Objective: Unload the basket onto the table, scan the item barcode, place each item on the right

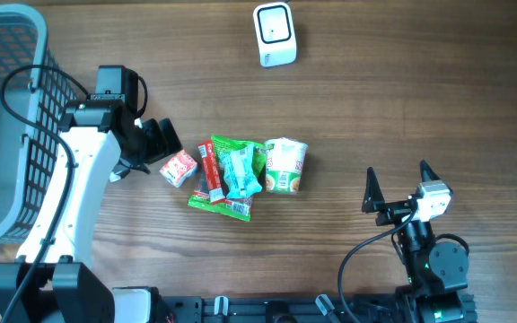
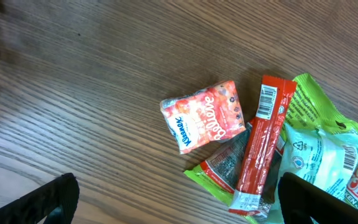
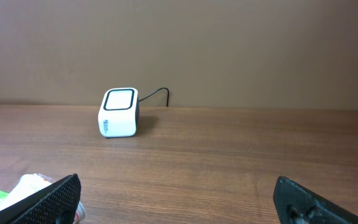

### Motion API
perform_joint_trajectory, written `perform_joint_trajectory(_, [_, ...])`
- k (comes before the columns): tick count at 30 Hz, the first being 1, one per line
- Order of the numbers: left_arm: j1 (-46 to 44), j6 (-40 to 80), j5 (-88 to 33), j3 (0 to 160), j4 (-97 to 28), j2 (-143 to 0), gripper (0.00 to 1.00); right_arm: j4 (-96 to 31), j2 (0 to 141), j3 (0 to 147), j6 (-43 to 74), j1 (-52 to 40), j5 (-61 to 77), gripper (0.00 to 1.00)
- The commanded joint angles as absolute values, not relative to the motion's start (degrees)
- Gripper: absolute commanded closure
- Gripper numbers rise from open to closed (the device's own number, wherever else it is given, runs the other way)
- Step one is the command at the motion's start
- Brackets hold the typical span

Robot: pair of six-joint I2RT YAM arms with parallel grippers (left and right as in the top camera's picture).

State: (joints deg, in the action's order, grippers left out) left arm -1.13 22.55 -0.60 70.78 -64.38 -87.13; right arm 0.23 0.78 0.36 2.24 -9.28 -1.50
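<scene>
Orange-white soft tissue packet [image 2: 202, 122] flat on wooden table [image 2: 73, 93], just ahead of left gripper [image 2: 178, 186], jaws wide open, not touching. Right gripper [image 1: 399, 184] also gaping, well apart.

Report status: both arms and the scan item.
Left gripper: jaws open, empty, by the tissue pack on the table. Right gripper: jaws open, empty. Scanner at far edge; snack pile crowds the pack.
</scene>
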Motion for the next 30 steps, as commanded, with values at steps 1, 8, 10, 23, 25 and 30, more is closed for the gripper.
perform_joint_trajectory(1, [-1.3,21.4,0.5,72.2,-63.2,-87.2,0.0,0.5,0.4,0.3,1.6,-9.0,-1.0,0.0])
perform_joint_trajectory(8, [-1.3,21.4,0.5,72.2,-63.5,-87.2,0.0,0.5,0.4,0.3,1.6,-9.0,-1.0,0.0])
perform_joint_trajectory(10, [-1.3,21.4,0.5,72.2,-63.5,-87.2,0.0,0.5,0.4,0.3,1.6,-9.0,-1.0,0.0])
perform_joint_trajectory(23, [-2.7,21.3,-16.6,72.1,-56.0,-87.2,0.96,0.3,3.7,0.3,20.4,-9.0,6.4,0.0])
perform_joint_trajectory(25, [-6.3,21.4,-18.2,72.1,-53.1,-87.2,0.96,0.3,6.0,0.7,26.2,-9.0,8.8,0.0])
perform_joint_trajectory(30, [-15.2,21.4,-19.9,72.1,-47.1,-87.2,0.96,-4.6,15.9,13.7,28.5,-9.0,16.2,0.0])
